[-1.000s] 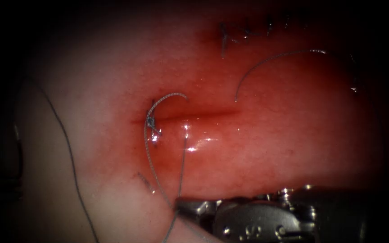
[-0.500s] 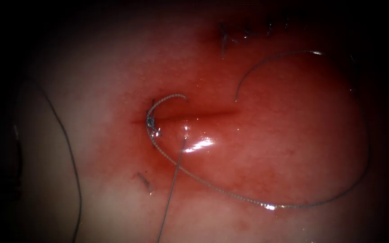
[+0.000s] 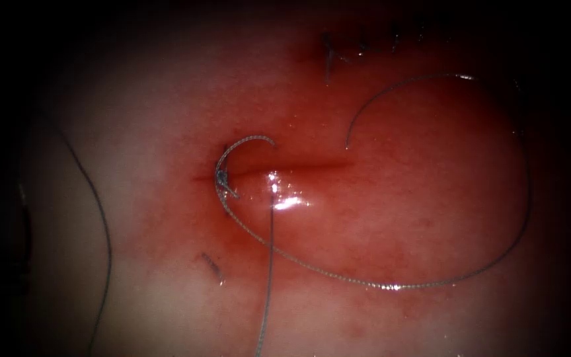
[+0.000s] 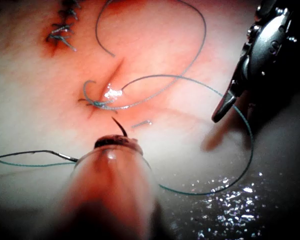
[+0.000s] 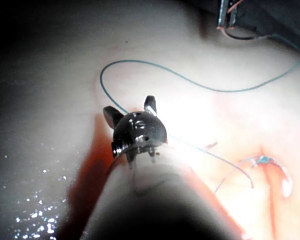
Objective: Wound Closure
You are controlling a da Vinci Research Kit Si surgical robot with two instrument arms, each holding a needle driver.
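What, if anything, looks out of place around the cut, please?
A short loose piece of thread lies on the tissue below the cut's left end, attached to nothing. Light glints off the tissue beside the knot. The left gripper holds the needle, clear of the tissue; the right gripper is open, holding nothing.

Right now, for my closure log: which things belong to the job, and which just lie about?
Job: left tool, shut on the needle just behind its tip, off the tissue; right tool, open, empty; thread; cut.
Lying about: cut end of thread; older stitched cut.
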